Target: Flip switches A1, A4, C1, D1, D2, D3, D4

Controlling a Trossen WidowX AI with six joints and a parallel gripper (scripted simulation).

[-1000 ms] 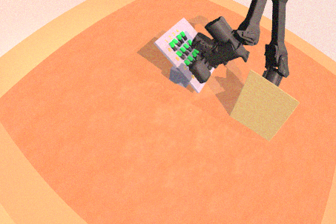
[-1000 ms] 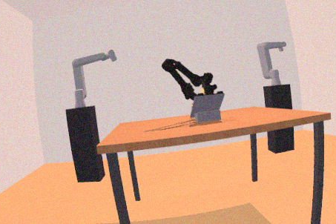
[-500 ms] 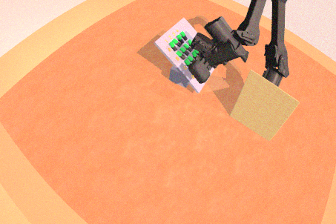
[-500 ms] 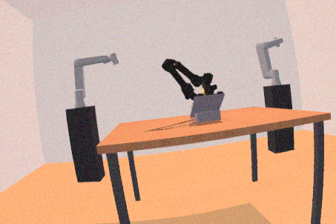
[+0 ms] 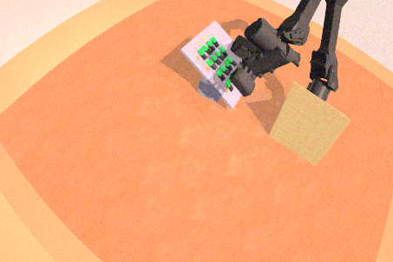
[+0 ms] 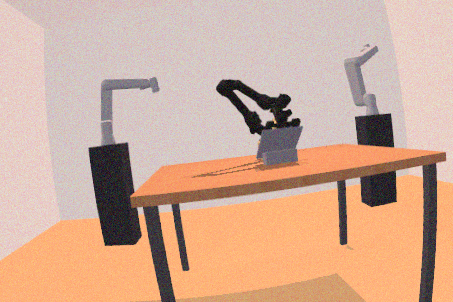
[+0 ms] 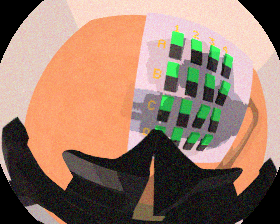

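Black and closed tight on nothing, the gripper [image 7: 148,163] hangs at the near edge of the panel [image 7: 145,63], its tip just over the nearest row, D, at its left end. The green-and-black switches [image 7: 185,79] run away from it row by row to A, farthest, on the orange desk [image 5: 117,152].

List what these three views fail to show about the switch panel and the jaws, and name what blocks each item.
- Switches D1 and D2: in the wrist view the shut gripper covers their lower ends.
- Near-side columns: in the top view the gripper body overlaps the switch panel.
- Panel face: the exterior view shows only its back.
- Printed labels: too small and blurred in the top view.
- Contact between jaws and any switch: not discernible.
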